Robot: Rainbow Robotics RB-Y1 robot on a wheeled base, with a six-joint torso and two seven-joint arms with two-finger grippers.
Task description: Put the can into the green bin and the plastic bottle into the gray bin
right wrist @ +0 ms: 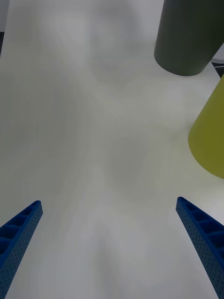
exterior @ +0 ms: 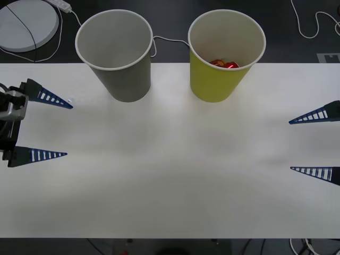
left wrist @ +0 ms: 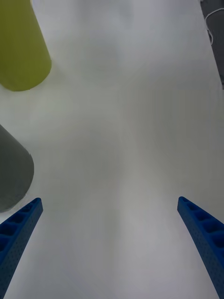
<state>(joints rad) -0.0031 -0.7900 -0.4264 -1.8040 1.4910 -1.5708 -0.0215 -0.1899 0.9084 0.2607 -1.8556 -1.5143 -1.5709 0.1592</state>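
The front view looks down from above and forward across the white table (exterior: pixel 170 175), taking in both bins at its far edge. Each wrist view sits low, just behind its own tool, facing inward over the tabletop. All three views share the gray bin (exterior: pixel 114 50) and the green bin (exterior: pixel 226 53), ahead of either tool.

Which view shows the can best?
The front view: it looks down into the green bin, where the red can lies at the bottom. Both wrist views show that bin's outer wall, which hides the can.
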